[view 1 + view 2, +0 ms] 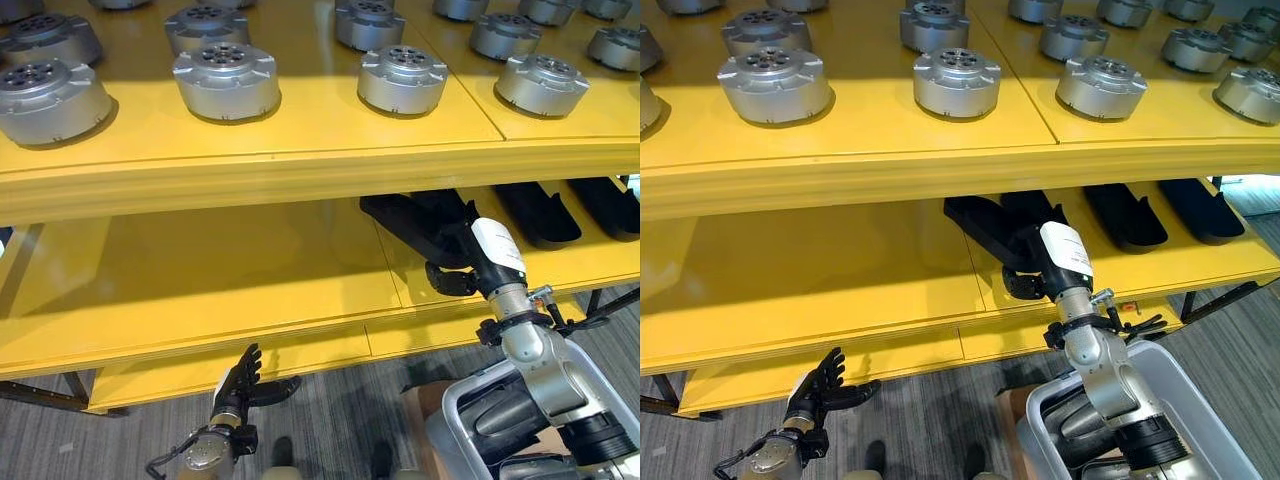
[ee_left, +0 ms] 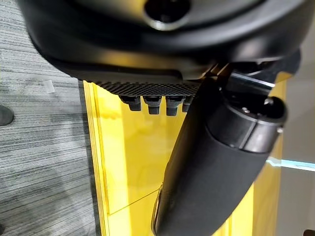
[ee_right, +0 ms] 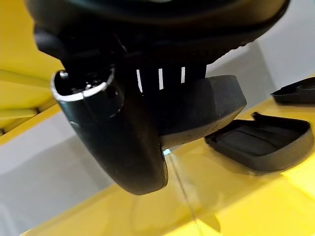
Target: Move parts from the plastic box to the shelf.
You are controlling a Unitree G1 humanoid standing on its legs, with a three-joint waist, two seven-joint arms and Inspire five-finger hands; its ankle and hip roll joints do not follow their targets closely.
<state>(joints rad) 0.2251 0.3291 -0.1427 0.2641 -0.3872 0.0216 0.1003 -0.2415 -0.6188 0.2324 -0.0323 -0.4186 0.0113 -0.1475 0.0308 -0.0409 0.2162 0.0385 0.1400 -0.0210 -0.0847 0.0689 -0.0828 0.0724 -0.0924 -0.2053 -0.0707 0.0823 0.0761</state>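
The yellow shelf (image 1: 300,165) spans the whole scene in three tiers. Its upper tier, from nine o'clock round to three, carries rows of round silver motor housings (image 1: 402,80). The middle tier is bare yellow at nine o'clock, while at two and three o'clock lie several flat black parts (image 1: 1125,215) side by side.

At five o'clock stands the grey plastic box (image 1: 1200,400); the right arm passes over it and dark shapes sit inside it, too hidden to tell apart.

The right hand (image 1: 1025,282) reaches onto the middle tier at about three o'clock and holds a black part (image 3: 216,101): in the right wrist view the fingers curl over its top and the thumb closes beneath, with another black part (image 3: 261,142) lying on the shelf just beside.

The left hand (image 1: 240,380) hangs at seven o'clock, below the shelf's front edge, its fingers straight and spread, holding nothing.
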